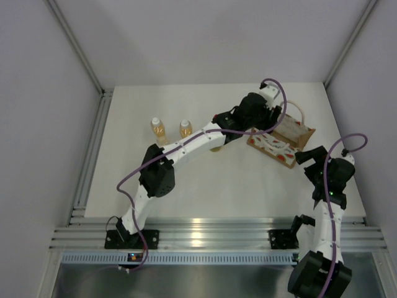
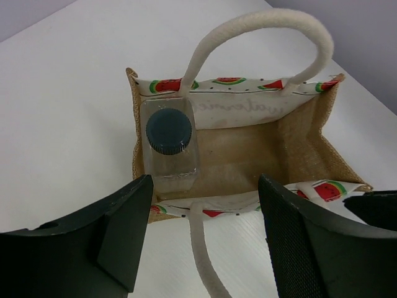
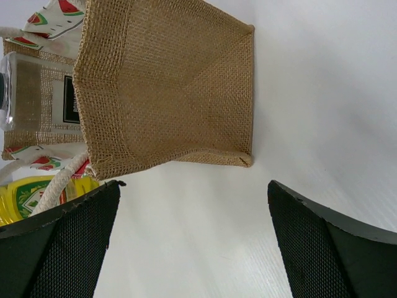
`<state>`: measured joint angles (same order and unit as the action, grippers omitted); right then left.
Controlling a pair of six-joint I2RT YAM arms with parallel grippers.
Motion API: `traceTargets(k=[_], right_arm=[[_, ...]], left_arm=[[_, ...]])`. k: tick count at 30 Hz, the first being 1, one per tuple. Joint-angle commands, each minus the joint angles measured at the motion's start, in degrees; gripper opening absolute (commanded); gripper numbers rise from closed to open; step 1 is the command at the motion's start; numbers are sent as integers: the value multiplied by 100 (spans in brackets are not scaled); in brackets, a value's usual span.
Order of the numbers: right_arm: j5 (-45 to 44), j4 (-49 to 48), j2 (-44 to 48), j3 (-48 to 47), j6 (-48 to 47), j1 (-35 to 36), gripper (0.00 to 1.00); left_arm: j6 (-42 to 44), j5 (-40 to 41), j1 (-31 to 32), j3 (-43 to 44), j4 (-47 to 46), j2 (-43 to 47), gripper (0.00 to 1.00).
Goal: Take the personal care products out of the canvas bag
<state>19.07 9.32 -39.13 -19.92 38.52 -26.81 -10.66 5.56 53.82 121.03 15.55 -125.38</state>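
Note:
The canvas bag (image 1: pixel 286 141) stands upright toward the back right of the table, its mouth facing my left wrist camera. Inside the bag (image 2: pixel 304 139) a clear squarish bottle (image 2: pixel 169 144) with a dark grey cap rests in the left corner. My left gripper (image 2: pixel 205 242) hovers at the mouth, jaws apart, with the near cream handle (image 2: pixel 201 248) lying between them and nothing gripped. Two amber bottles (image 1: pixel 158 128) (image 1: pixel 185 128) stand on the table to the left. A yellow bottle (image 3: pixel 22 195) lies beside the bag. My right gripper (image 3: pixel 189 248) is open just short of the bag's burlap end (image 3: pixel 167 87).
White walls close in the table on the left, back and right. The far handle (image 2: pixel 260 28) arches over the bag's mouth. My left arm (image 1: pixel 186 146) stretches across the middle of the table. An aluminium rail (image 1: pixel 211 236) runs along the near edge.

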Motion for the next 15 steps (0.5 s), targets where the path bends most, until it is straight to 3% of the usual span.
traceTargets(k=[1,15], right_arm=[[-79,35,55,-91,-117,-97,100],[-61,26,64,-91,-108,-97,100]], left_arm=[[-77,331,-12,394,36,-197,73],[-68,665,-21,896,238,-935,73]])
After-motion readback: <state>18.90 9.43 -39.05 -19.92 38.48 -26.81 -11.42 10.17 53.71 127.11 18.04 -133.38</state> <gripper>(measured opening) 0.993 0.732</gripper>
